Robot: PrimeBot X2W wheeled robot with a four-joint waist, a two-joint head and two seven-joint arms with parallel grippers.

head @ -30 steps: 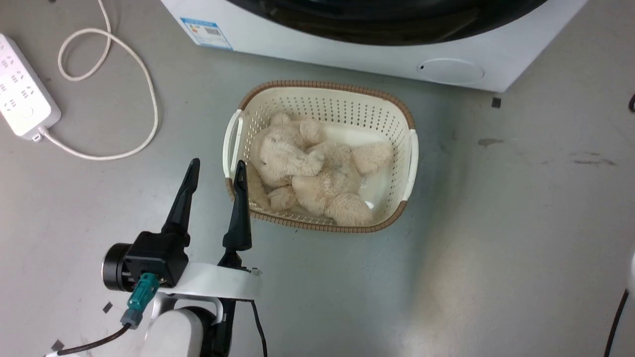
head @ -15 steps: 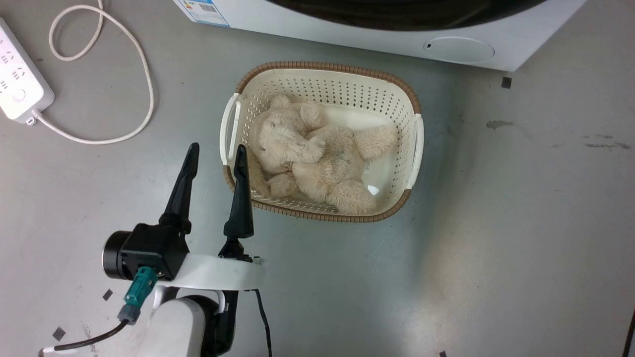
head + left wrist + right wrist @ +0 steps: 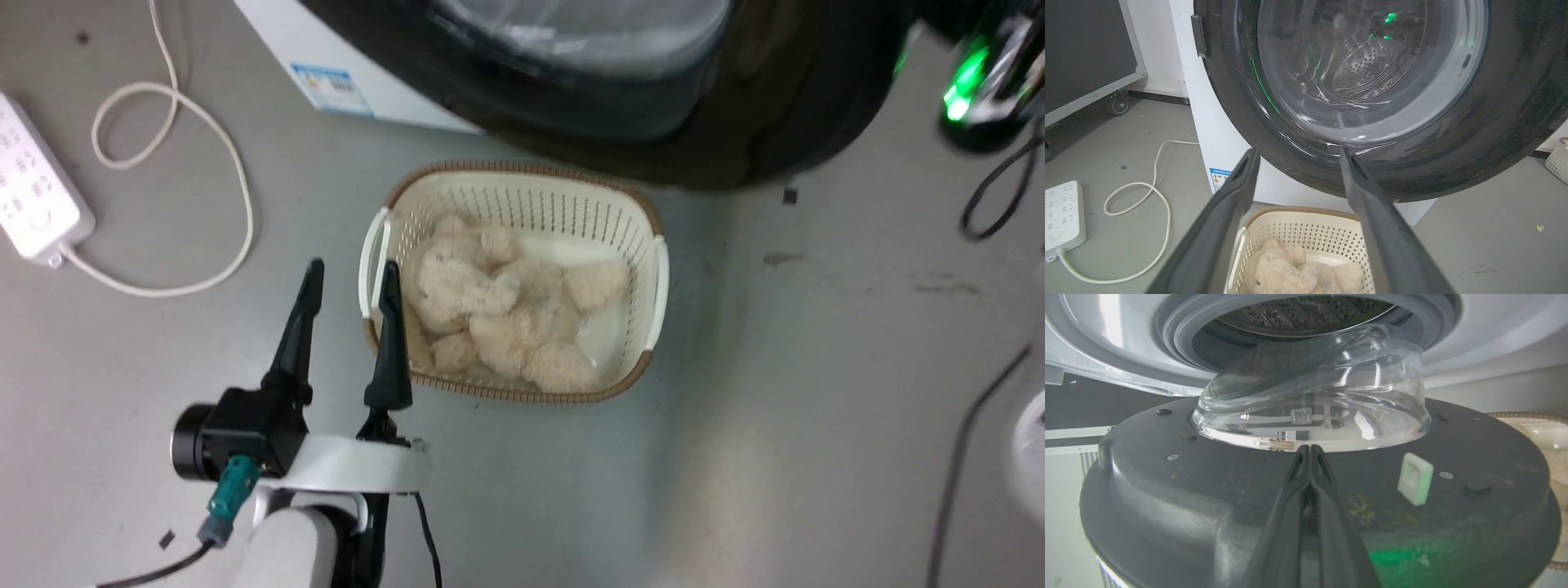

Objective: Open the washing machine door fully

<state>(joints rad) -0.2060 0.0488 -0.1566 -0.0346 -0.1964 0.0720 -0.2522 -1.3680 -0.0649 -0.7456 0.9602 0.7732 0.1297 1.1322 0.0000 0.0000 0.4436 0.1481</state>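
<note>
The washing machine door point(image 3: 775, 122), glossy black with a clear glass bowl, stands swung out from the white washing machine point(image 3: 277, 41) above the basket's far rim. The right wrist view faces the door's dark inner side point(image 3: 1167, 490). There my right gripper point(image 3: 1310, 447) is shut, its tips at the foot of the glass bowl point(image 3: 1310, 388), with the steel drum point(image 3: 1298, 310) beyond. My left gripper point(image 3: 351, 268) hangs open over the floor beside the basket, holding nothing. Its wrist view looks between the fingers point(image 3: 1298, 152) at the door's outer face point(image 3: 1494, 122).
A cream laundry basket point(image 3: 653, 269) holding a plush toy point(image 3: 498, 310) sits on the grey floor under the door. A white power strip point(image 3: 33, 204) and looped cable point(image 3: 237, 212) lie at the left. A green light point(image 3: 967, 82) glows by the door's right edge, with black cables nearby.
The door has swung out and now hangs over the basket's far edge. The head camera has shifted. My left gripper stays open in the same place.
</note>
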